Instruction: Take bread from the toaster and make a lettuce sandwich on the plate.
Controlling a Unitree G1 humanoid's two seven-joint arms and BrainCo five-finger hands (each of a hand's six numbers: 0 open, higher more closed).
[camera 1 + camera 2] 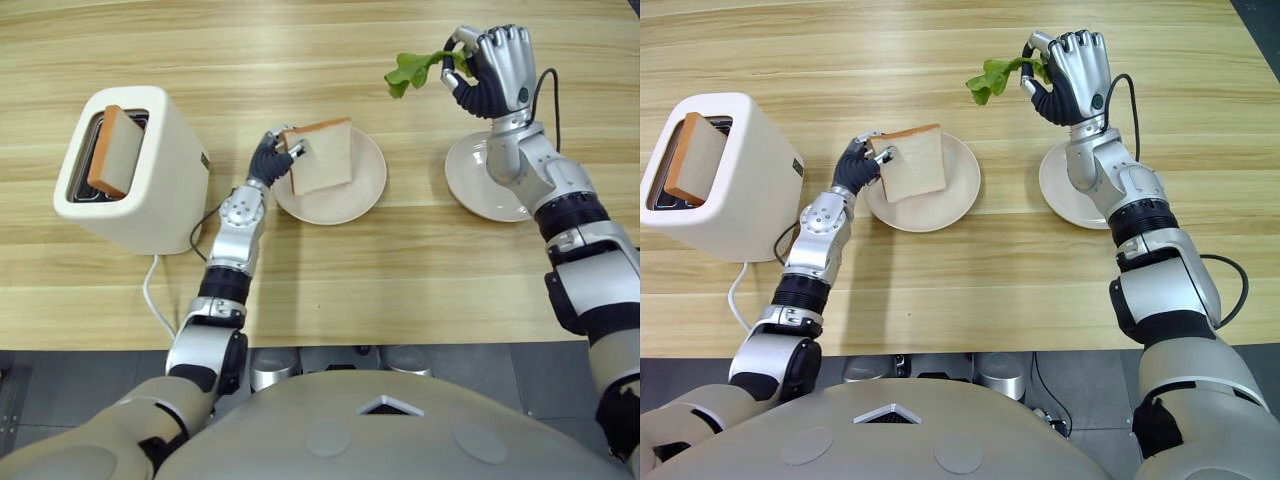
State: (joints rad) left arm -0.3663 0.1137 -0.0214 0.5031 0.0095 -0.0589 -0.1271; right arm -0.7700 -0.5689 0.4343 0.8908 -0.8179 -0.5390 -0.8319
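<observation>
On the wooden desk (940,280), a white toaster (735,190) stands at the left with one bread slice (695,155) sticking up from its slot. The left robot hand (856,166) grips a second bread slice (914,162) by its left edge over a cream plate (940,212) near the middle. The right robot hand (1072,75), raised above a second plate (1062,195) at the right, pinches a green lettuce leaf (992,78) that hangs out toward the left.
</observation>
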